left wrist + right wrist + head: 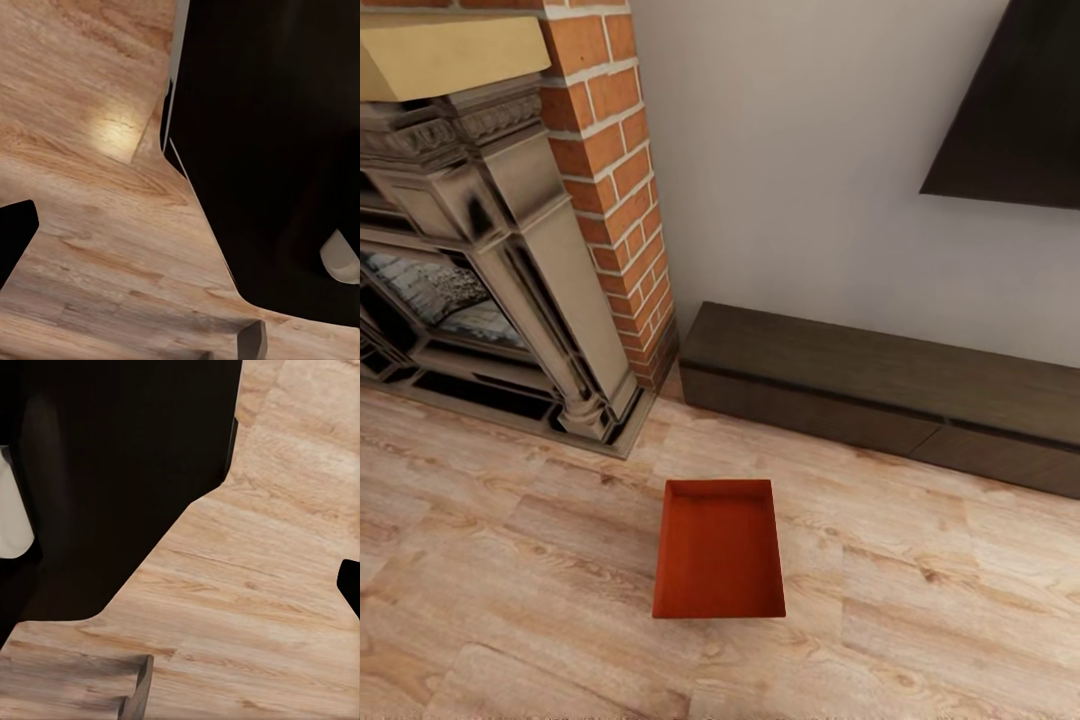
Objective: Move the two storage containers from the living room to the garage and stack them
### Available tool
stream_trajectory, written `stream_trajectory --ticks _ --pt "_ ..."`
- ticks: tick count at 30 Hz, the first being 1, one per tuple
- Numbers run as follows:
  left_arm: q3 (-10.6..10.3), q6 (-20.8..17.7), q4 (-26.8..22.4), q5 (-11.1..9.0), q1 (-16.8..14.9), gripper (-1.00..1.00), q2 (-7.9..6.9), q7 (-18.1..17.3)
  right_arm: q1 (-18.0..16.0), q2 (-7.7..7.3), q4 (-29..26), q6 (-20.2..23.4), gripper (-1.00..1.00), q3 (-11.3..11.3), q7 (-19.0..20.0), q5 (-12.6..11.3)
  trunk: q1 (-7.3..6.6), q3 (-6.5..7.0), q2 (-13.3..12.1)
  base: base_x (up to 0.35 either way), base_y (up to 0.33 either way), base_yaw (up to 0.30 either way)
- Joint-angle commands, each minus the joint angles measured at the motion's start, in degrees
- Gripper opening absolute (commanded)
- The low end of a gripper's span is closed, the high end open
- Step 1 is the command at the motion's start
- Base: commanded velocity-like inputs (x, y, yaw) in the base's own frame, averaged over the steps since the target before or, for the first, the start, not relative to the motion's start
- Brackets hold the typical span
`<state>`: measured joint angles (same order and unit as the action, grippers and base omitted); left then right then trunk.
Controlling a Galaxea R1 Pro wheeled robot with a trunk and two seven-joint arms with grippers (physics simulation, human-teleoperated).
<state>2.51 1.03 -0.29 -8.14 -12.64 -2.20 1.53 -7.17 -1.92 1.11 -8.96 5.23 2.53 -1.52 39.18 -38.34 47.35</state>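
Nearest the head camera lies the wood plank floor [510, 600] of the living room, and on it, well out from the wall and in front of a long low dark cabinet [880, 395], sits one red-orange storage container [720, 550], flat on its bottom with nothing inside it. The head view also takes in the brick fireplace [510, 250] at the left and a dark panel [1015, 110] on the wall. The two wrist views give planks and a large black shape [277, 150], and whether either gripper is apart or together cannot be told.
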Motion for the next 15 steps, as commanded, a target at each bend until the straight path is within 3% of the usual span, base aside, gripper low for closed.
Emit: stream_trajectory --ticks 1,15 --pt "0.2 0.1 0.0 -0.3 0.0 1.00 0.01 0.0 0.0 -0.01 0.1 -0.3 1.00 0.4 0.1 -0.2 0.00 -0.13 0.0 0.000 0.000 0.000" --pt "0.2 0.1 0.0 -0.3 0.0 1.00 0.01 0.0 -0.1 -0.09 0.1 -0.3 1.00 0.5 0.2 -0.4 0.00 -1.42 0.0 0.000 0.000 0.000"
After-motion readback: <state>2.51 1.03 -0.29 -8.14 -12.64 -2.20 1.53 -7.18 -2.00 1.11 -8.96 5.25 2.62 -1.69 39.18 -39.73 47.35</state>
